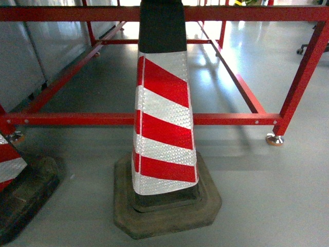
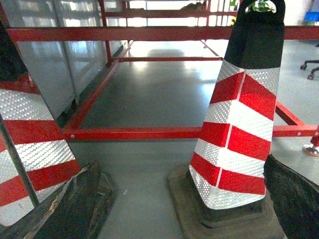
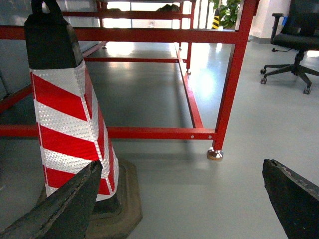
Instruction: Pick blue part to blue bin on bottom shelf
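The blue part and the bottom shelf are out of view, but what may be the blue bin shows at the top right of the left wrist view. In the left wrist view my left gripper (image 2: 180,162) hangs low over the grey floor, its black fingers (image 2: 75,199) wide apart with nothing between them. My right gripper (image 3: 183,163) is open too, its dark fingers (image 3: 289,194) at the bottom corners of its wrist view over bare floor. Neither gripper shows in the head view.
A red-and-white traffic cone (image 1: 164,113) on a dark rubber base stands directly ahead, with a second cone (image 1: 10,164) at the left. Behind them runs a low red steel frame (image 1: 103,119) with a metal foot (image 1: 274,139). An office chair (image 3: 296,35) stands far right.
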You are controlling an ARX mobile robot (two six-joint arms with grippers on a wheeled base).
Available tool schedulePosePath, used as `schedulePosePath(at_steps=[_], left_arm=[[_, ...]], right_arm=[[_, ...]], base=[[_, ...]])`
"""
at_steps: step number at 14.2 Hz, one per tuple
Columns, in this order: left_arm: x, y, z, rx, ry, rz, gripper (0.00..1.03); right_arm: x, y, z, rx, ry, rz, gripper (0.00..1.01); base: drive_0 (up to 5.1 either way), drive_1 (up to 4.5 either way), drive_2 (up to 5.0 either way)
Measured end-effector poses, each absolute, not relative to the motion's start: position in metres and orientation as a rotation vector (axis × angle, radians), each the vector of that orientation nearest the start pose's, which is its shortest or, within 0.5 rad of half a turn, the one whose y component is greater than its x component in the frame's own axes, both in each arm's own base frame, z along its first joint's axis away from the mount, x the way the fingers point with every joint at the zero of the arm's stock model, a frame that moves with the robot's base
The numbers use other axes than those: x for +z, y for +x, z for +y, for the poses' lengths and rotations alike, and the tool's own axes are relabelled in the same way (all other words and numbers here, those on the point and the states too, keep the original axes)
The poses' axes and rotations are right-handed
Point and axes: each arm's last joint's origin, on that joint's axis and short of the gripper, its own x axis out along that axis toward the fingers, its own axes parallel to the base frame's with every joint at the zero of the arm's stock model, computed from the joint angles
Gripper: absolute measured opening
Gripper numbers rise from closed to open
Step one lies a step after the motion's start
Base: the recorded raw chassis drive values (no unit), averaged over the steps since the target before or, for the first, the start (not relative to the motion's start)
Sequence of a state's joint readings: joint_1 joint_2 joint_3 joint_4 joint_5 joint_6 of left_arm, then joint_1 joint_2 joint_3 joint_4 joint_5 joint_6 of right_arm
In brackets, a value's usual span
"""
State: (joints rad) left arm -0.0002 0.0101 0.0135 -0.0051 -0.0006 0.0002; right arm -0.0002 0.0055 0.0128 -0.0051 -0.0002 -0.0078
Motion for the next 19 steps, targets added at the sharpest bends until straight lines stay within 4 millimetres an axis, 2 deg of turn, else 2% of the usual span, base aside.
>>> schedulePosePath(at_steps=[19], left_arm=[[0.1668, 0.0975, 0.0000, 0.000, 0.000, 0.002, 0.98]], right_arm=[[0.1669, 0.0973, 0.0000, 0.000, -0.008, -0.002, 0.98]], base=[[0.0, 0.00, 0.0]])
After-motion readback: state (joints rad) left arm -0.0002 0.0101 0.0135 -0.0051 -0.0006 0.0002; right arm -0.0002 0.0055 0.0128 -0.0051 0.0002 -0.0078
